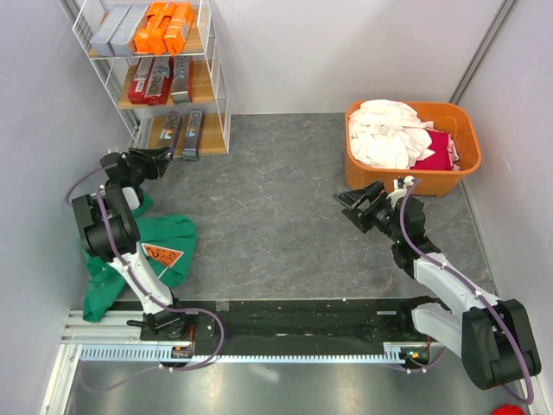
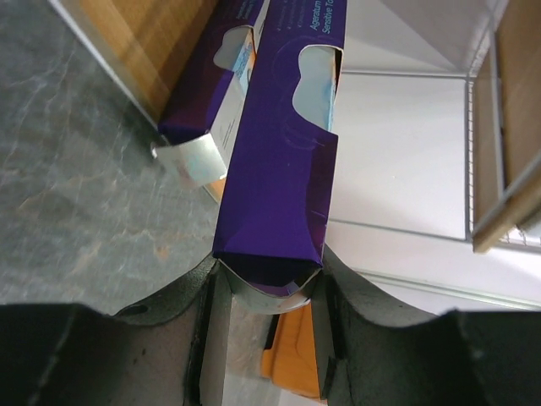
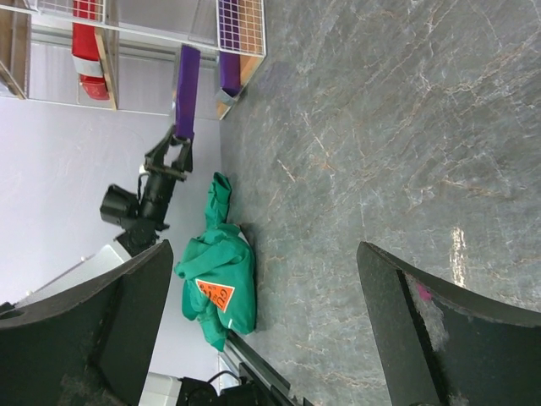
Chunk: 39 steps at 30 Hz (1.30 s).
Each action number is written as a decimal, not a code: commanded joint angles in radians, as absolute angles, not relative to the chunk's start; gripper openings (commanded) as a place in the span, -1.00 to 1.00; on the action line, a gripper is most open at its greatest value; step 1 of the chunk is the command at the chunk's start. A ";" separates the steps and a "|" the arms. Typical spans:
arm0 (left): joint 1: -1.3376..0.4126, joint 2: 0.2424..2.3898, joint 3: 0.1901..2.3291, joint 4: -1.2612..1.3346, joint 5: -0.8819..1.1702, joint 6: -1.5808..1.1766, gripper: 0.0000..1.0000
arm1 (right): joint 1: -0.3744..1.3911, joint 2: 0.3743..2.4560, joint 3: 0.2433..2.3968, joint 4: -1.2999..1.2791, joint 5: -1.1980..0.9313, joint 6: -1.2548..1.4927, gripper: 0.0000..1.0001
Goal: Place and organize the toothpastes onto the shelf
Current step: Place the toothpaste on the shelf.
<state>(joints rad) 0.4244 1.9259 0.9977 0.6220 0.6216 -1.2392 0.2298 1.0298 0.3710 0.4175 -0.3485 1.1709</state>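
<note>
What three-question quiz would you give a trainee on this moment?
1. True or false: the right gripper holds a carton.
2. The left gripper grips a toothpaste carton of which colour: A orange, B purple, C red?
3. Which tier of the shelf holds the orange cartons?
Key: 1 false, its jaws stand open and empty; 2 B, the purple carton; 3 the top tier.
</note>
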 commanded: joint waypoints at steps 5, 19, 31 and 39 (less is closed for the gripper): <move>0.373 2.051 1.262 0.462 0.537 -1.114 -0.57 | 0.227 0.994 0.420 0.368 -0.359 1.127 0.96; 0.338 2.287 1.480 0.382 0.563 -1.089 -0.46 | 0.222 0.980 0.416 0.333 -0.354 1.114 0.96; 0.336 2.289 1.511 0.160 0.502 -0.957 0.99 | 0.219 0.977 0.416 0.298 -0.373 1.095 0.96; 0.328 2.203 1.385 0.158 0.505 -0.934 0.99 | 0.219 0.976 0.411 0.302 -0.385 1.097 0.96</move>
